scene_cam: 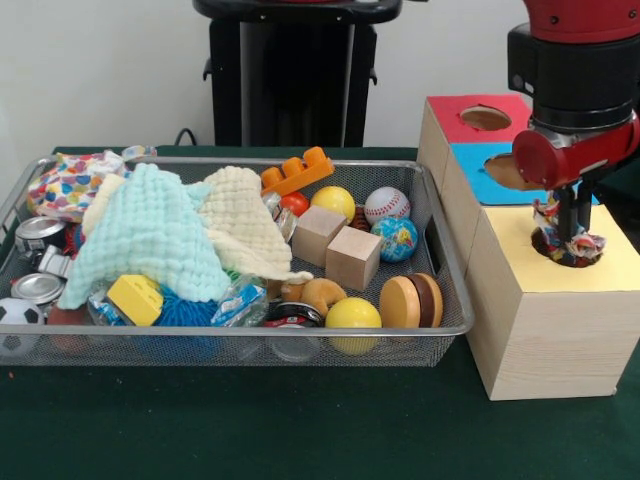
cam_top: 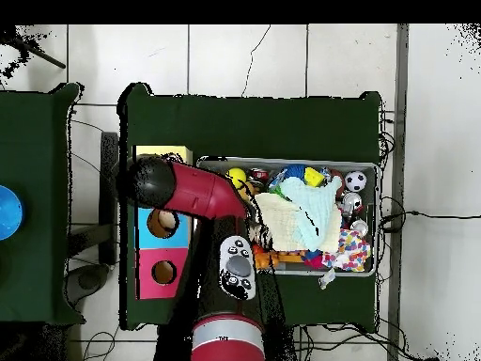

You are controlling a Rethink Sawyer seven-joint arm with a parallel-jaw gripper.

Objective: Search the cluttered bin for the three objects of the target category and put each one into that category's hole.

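Note:
My gripper (scene_cam: pixel 572 228) hangs over the round hole in the yellow-topped box section (scene_cam: pixel 620 265) at the right. It is shut on a multicoloured patterned cloth (scene_cam: pixel 567 243) that sits bunched at the hole's mouth. In the overhead view the arm's head (cam_top: pixel 150 181) covers the yellow section (cam_top: pixel 162 152), so the gripper and cloth are hidden there. The wire bin (scene_cam: pixel 452 262) holds a mint cloth (scene_cam: pixel 150 235), a cream cloth (scene_cam: pixel 245 215) and a colourful dotted cloth (scene_cam: pixel 70 185) at its far left.
Behind the yellow section lie a blue section (scene_cam: pixel 478 172) and a red section with its hole (scene_cam: pixel 485 118). The bin also holds wooden cubes (scene_cam: pixel 352 257), yellow balls (scene_cam: pixel 352 315), a baseball (scene_cam: pixel 387 205), an orange brick (scene_cam: pixel 297 172), cans (scene_cam: pixel 38 235) and wooden discs (scene_cam: pixel 412 300).

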